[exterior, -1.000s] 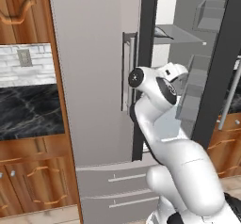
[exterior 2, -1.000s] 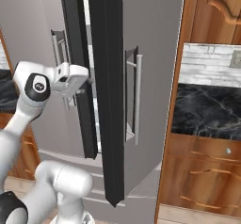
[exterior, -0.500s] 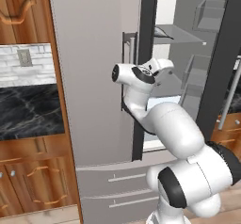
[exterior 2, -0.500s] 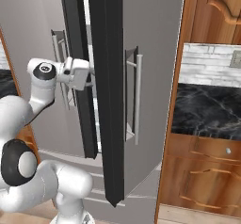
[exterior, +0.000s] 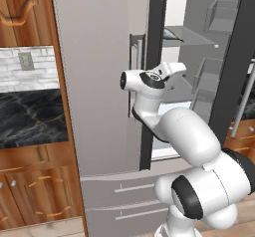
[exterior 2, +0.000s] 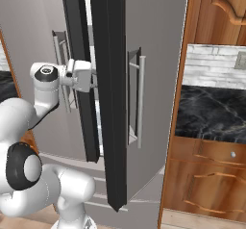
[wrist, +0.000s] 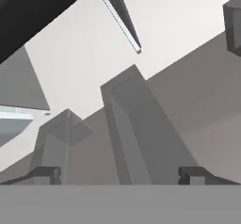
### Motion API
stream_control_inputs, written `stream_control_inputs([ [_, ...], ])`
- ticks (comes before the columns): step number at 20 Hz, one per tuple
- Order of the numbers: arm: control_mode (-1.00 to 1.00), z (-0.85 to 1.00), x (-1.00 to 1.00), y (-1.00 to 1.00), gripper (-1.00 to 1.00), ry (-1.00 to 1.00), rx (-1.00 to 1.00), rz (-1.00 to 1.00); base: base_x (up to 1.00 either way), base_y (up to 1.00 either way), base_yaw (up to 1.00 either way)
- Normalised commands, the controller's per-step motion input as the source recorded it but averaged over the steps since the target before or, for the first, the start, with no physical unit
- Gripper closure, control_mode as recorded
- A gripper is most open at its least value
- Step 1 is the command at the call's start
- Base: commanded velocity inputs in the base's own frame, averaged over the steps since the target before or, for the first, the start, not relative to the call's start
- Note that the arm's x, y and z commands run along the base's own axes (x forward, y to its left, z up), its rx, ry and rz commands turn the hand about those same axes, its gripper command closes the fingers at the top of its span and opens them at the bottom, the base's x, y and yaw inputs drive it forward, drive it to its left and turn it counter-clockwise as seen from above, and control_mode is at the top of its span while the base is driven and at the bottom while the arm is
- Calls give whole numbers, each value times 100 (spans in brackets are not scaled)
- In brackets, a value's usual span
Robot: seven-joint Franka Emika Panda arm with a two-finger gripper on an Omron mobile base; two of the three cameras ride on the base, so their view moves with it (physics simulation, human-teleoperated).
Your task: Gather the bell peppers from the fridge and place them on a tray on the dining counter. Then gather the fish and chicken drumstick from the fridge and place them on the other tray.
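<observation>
Between the fridge doors, the gripper is reaching into the gap with jaws spread wide and gripping nothing, probably readying for a first pick. The fish is sitting on the upper glass shelf; peppers and drumstick I cannot make out.

The fridge stands between wooden cabinets, with a counter on its left. Its right door is swung open; shelves lie inside. The gripper sits in the gap, with drawers below.
</observation>
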Motion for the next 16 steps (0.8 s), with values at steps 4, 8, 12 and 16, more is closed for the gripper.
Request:
stream_control_inputs([
  [4, -100, -20, 1, -35, -100, 0, -4, -12, 0, 0, 0],
  [8, -100, -14, 0, -34, -100, 0, -5, -13, 0, 0, 0],
  [12, -100, -8, -1, -35, -100, 0, -6, -17, 0, 0, 0],
  [16, -100, -6, -16, -38, -100, 0, -5, -20, 0, 0, 0],
])
